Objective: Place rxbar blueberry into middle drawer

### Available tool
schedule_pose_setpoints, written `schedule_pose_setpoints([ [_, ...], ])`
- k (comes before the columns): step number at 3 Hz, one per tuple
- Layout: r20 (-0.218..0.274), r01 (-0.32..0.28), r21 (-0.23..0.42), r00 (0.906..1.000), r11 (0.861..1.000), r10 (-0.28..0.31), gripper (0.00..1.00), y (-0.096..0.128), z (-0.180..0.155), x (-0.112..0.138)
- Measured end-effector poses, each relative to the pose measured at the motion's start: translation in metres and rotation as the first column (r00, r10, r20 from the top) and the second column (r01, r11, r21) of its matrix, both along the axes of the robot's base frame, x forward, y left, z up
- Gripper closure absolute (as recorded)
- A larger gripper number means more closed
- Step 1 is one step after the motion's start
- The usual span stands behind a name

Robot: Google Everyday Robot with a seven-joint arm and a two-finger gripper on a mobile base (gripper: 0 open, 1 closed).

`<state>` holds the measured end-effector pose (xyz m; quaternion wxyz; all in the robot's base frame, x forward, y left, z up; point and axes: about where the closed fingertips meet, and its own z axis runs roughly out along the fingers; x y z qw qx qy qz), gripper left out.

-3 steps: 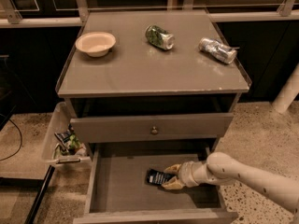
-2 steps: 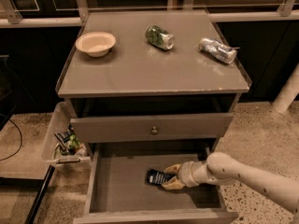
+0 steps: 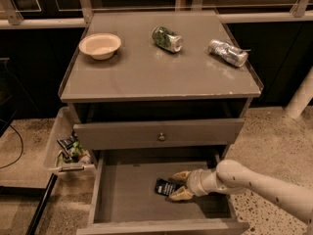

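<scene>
The rxbar blueberry (image 3: 164, 186), a dark navy bar with pale lettering, lies flat on the grey floor of the open middle drawer (image 3: 127, 195), right of its centre. My gripper (image 3: 176, 185) reaches into the drawer from the right, low over the floor. Its two tan fingers (image 3: 181, 175) are spread apart on either side of the bar's right end, and the bar rests on the drawer floor.
On the cabinet top stand a cream bowl (image 3: 100, 45), a green-and-silver can (image 3: 167, 38) on its side and a silver can (image 3: 227, 52) on its side. The drawer front with a round knob (image 3: 161, 136) overhangs the open drawer. A clear bin of snacks (image 3: 70, 151) hangs at the left.
The gripper's fingers have spread wider apart around the bar's end. The bar and the arm stay in the same place in the drawer.
</scene>
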<state>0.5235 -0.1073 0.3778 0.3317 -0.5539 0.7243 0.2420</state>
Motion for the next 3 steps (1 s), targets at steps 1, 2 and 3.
schedule_pose_setpoints([
  [1,0.0,0.0,0.0,1.0,1.0,0.0,0.0,0.0,0.0,0.0],
  [2,0.006,-0.013,0.005,0.9999,1.0,0.013,0.0,-0.006,0.012,-0.005],
  [3,0.039,-0.024,-0.044,0.9989,0.999,0.026,0.0,-0.031,0.038,-0.014],
])
